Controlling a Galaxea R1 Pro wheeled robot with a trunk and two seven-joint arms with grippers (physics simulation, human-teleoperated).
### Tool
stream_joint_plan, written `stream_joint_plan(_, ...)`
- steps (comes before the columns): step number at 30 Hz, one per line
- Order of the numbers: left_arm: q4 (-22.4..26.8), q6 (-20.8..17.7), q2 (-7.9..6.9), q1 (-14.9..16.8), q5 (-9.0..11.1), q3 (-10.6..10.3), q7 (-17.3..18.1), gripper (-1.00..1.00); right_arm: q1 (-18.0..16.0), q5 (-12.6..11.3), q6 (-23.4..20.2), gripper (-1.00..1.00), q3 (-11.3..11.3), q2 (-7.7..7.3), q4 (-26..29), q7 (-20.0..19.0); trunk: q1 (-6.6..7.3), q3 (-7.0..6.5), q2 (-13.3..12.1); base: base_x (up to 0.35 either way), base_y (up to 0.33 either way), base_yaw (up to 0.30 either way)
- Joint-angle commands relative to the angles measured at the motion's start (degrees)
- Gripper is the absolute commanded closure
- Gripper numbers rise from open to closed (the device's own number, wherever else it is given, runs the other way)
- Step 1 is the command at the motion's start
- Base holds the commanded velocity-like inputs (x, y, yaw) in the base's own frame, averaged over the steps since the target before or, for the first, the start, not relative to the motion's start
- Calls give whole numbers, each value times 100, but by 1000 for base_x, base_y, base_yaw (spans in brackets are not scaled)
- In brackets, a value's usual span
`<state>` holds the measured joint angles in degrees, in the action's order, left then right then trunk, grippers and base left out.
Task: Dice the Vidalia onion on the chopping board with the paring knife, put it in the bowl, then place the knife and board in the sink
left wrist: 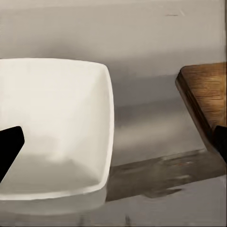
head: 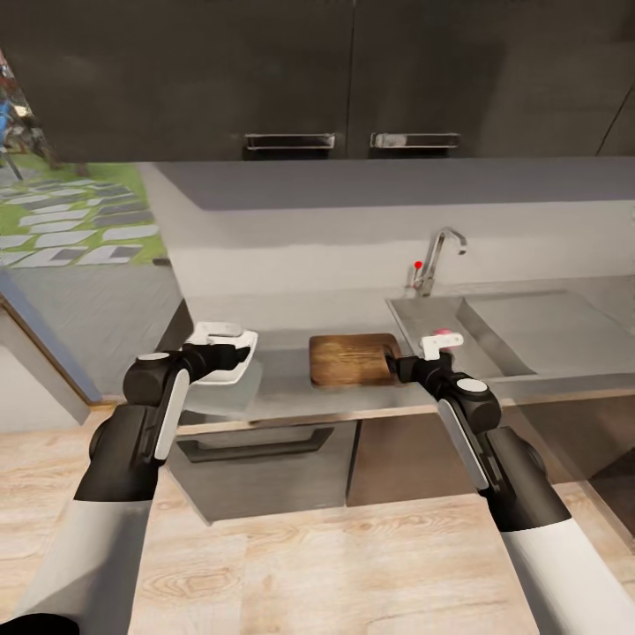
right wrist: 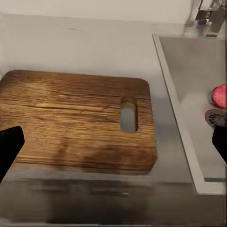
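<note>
We saw the small pinkish-red rounded Vidalia onion (right wrist: 219, 96) lying in the rectangular stainless-steel sink (head: 494, 348) right beside the round drain, not yet picked up. The right gripper (head: 422, 363) hovered at the near left rim of the basin, between the onion and the dark brown wooden chopping board (head: 351, 359) with its slot handle hole; in the right wrist view its fingertips sat at opposite edges, so we judged it spread wide and holding nothing. The left gripper (head: 231, 356) hung over the white squarish shallow bowl (left wrist: 56, 123) on the matte grey countertop (head: 282, 375); both dark fingertips showed at opposite edges in the left wrist view, so we judged it spread wide.

Risks as we judged them:
- round bulb could roll off toward the drain if the fingers closed off-centre
- right arm could clip the steel rim or the board edge while dipping into the basin, shoving the board
- left gripper so near the bowl could nudge it along the counter
- curved chrome tap (head: 438, 256) with red knob stood behind the basin, well apart, low risk

We could not pick out the paring knife for sure

No brands, labels or readable writing anywhere
</note>
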<state>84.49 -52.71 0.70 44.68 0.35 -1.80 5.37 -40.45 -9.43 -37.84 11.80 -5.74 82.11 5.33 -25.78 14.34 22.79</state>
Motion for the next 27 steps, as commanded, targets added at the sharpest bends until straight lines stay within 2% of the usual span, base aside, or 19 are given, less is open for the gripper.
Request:
stream_joint_plan(1,7,-28,5,6,0,3,16,-100,-6,-59,-22,-100,15,-7,6,56,0,10,13,-323,0,0)
stream_joint_plan(3,16,-28,25,6,0,0,16,-100,-6,-59,-22,-100,15,-7,6,56,0,7,13,-298,0,0)
stream_joint_plan(5,65,-28,211,6,3,-3,16,-100,-6,-59,-22,-100,-10,-7,6,56,0,7,13,-81,0,0)
stream_joint_plan(8,91,-28,306,6,2,-4,19,-100,-6,-59,-22,-100,-60,-7,6,56,0,6,13,-41,0,0)
stream_joint_plan(9,140,-28,404,6,7,-4,23,-100,-6,-60,-22,-100,-263,-7,14,53,0,6,13,-11,0,0)
stream_joint_plan(12,146,28,444,6,8,-4,31,-100,-6,-59,-28,-100,-470,-8,40,55,0,6,13,-6,0,0)
stream_joint_plan(15,147,287,453,6,9,-4,27,-100,-10,-54,-32,-100,-628,-17,55,61,0,6,13,-1,0,0)
stream_joint_plan(16,144,392,455,6,9,-4,23,-100,-12,-51,-30,-100,-741,-23,99,67,0,6,13,0,0,0)
stream_joint_plan(17,128,507,461,6,9,-4,19,-100,-14,-45,-25,-100,-1032,-58,208,94,0,6,13,0,0,0)
stream_joint_plan(18,125,523,462,6,9,-4,19,-100,-14,-44,-25,-100,-1117,-85,224,99,0,6,13,0,0,0)
stream_joint_plan(19,120,546,463,6,9,-4,18,-100,-15,-43,-24,-100,-1298,-172,247,104,0,6,13,0,0,0)
stream_joint_plan(23,115,570,465,6,9,-4,17,-100,-15,-47,-23,-100,-1623,-415,271,95,0,6,13,0,0,0)
stream_joint_plan(24,114,576,466,6,9,-4,15,-100,-15,-48,-22,-100,-1739,-526,277,81,0,6,13,0,0,0)
stream_joint_plan(25,113,578,466,6,9,-4,14,-100,-15,-48,-22,-100,-1785,-572,279,72,0,6,13,0,0,0)
stream_joint_plan(26,112,584,466,6,9,-4,11,-100,-15,-49,-24,-100,-1933,-697,285,42,0,6,13,0,0,0)
stream_joint_plan(27,112,585,466,6,9,-4,12,-100,-15,-49,-23,-100,-1951,-710,285,36,0,6,13,0,0,0)
